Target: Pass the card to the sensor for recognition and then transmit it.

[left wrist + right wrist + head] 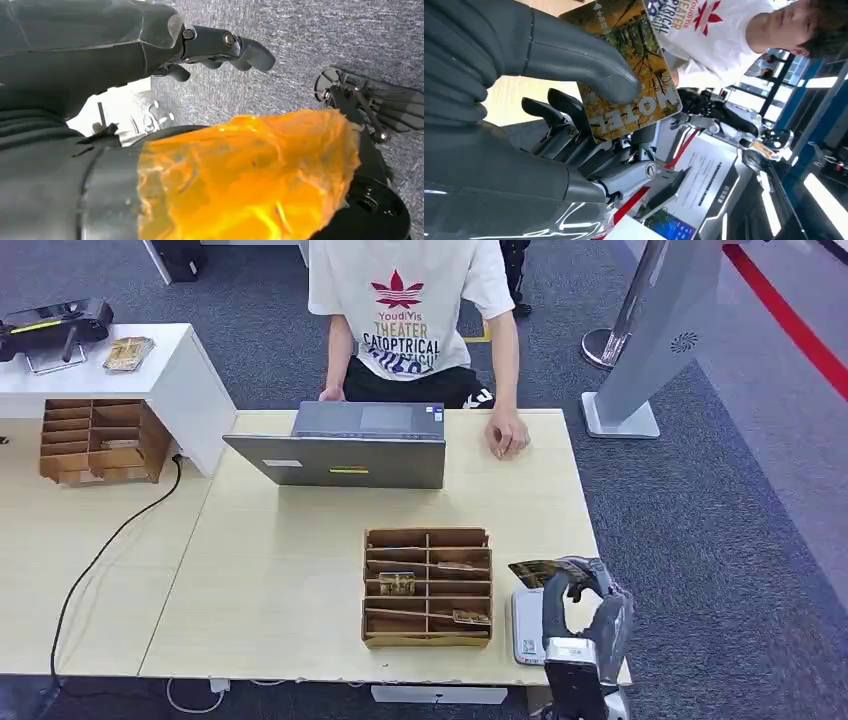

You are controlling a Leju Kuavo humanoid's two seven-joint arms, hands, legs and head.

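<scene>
- The right hand [585, 585] pinches a card [540, 571] between thumb and fingers, above the white sensor [527, 638] at the table's [280, 570] near right corner
- The card looks thin, stiff, light and slick; best gripped by its edge
- The left hand [220, 47] hangs over carpet, fingers extended, holding nothing
- A wooden organizer [427, 587] stands just beside the sensor; a laptop [345, 447] and a person [410, 310] are across the table

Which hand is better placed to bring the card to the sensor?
The right hand: it already pinches the card just above the white sensor. The left hand hangs over the carpet, holding nothing.
</scene>
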